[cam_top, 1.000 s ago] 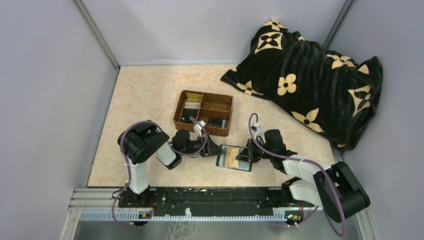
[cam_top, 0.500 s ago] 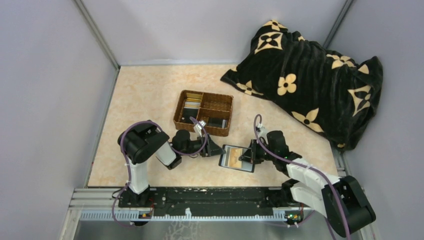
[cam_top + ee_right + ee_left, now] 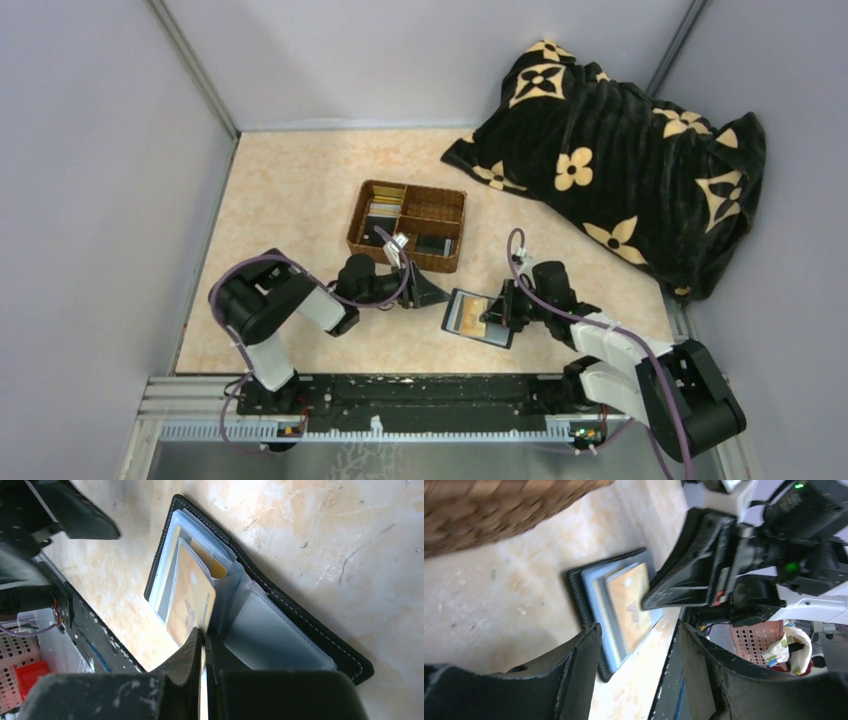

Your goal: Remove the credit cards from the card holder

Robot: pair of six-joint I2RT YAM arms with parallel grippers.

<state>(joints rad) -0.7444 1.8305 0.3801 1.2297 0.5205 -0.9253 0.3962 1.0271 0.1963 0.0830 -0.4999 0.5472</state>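
A wicker tray (image 3: 407,225) is sitting at eleven o'clock from the open card holder (image 3: 478,318), and a flowered blanket (image 3: 610,150) is lying at one o'clock. The left gripper (image 3: 437,292) is hanging at the holder's nine o'clock, jaws parted, empty. The right gripper (image 3: 202,632), clenched, is touching the gold credit card (image 3: 192,597); any pinch is unclear.

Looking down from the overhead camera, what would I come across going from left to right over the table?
left gripper → card holder → black flower-patterned blanket. The wicker tray and the right gripper overlap these, so both are left out.
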